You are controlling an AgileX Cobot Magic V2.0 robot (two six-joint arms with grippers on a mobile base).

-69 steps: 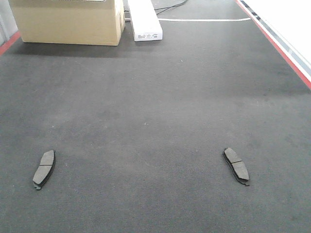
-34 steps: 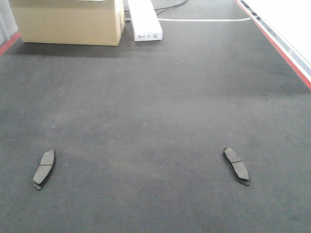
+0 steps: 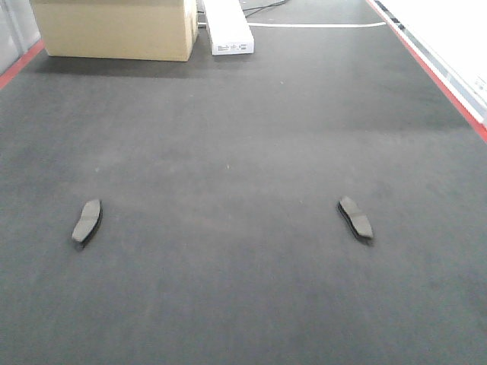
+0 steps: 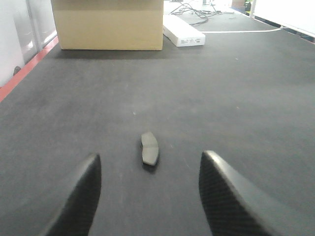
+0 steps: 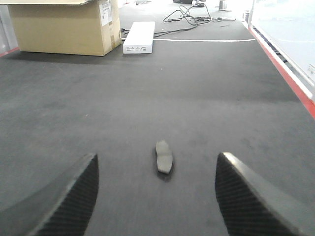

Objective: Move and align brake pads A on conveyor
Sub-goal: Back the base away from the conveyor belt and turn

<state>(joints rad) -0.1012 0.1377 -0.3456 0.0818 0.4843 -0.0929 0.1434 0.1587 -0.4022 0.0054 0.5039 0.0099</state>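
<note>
Two brake pads lie flat on the dark conveyor (image 3: 243,144). The left pad (image 3: 87,221) sits near the belt's left side and the right pad (image 3: 356,218) near its right side. In the left wrist view the left pad (image 4: 149,148) lies ahead of my left gripper (image 4: 150,172), which is open and empty above the conveyor (image 4: 221,88). The right wrist view shows the right pad (image 5: 164,156) ahead of my open, empty right gripper (image 5: 156,172), lined up with the gap between its fingers. Neither gripper appears in the front view.
A cardboard box (image 3: 114,29) and a white flat box (image 3: 227,26) stand at the far end of the belt. Red strips (image 3: 426,65) run along both belt edges. Cables (image 5: 189,14) lie beyond the white box.
In the front view both pads and the boxes have shifted upward and look smaller and blurred. The pads keep their places on the belt relative to each other.
</note>
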